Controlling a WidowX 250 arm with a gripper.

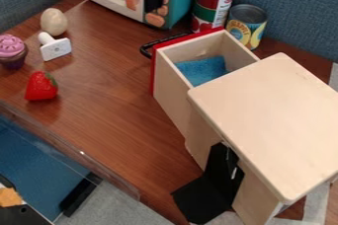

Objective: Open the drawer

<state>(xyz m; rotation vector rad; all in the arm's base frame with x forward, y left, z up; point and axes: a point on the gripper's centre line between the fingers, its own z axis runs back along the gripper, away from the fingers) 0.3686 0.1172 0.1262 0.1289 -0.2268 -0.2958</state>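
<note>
Pale, smooth, matt wood on the box (274, 115) at right; glossy brown wood on the table (115, 91); shiny metal cans (247, 24) up top; the blue sponge (201, 70), centre, looks rough, perhaps foam.

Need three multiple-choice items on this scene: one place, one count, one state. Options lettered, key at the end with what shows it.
1. Where is the blue piece?
A) under the strawberry
B) inside the drawer
C) on top of a can

2. How many cans stand upright?
A) two
B) four
C) five

3. How does the drawer stand?
A) fully shut
B) upside down
C) pulled out

Key:
1 B: the piece lies between the drawer's walls.
2 A: a taller can and a shorter one stand side by side.
3 C: the drawer's box juts out from the cabinet, its inside in sight.
</note>
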